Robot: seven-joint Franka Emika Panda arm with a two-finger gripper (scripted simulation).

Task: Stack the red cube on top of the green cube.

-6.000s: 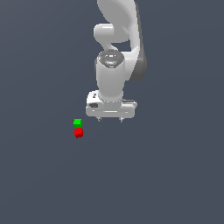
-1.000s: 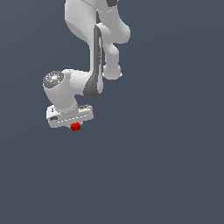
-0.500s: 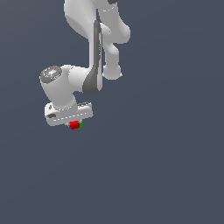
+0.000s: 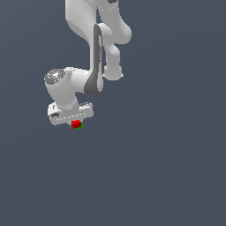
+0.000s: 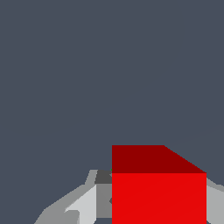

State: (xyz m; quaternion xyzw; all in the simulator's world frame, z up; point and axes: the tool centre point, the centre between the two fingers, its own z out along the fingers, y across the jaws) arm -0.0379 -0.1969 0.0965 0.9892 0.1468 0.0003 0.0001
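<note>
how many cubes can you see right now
2. The red cube sits just under the gripper, between its fingers in the wrist view. The green cube shows only as a sliver at the red one's edge in the exterior view, mostly hidden.

red cube (image 4: 75, 124): tiny, bright red, plain-sided, squarely upright, toward the exterior view's left | green cube (image 4: 80, 126): same size, bright green, mostly hidden behind the red cube, only a sliver showing at its right edge, touching it
</note>
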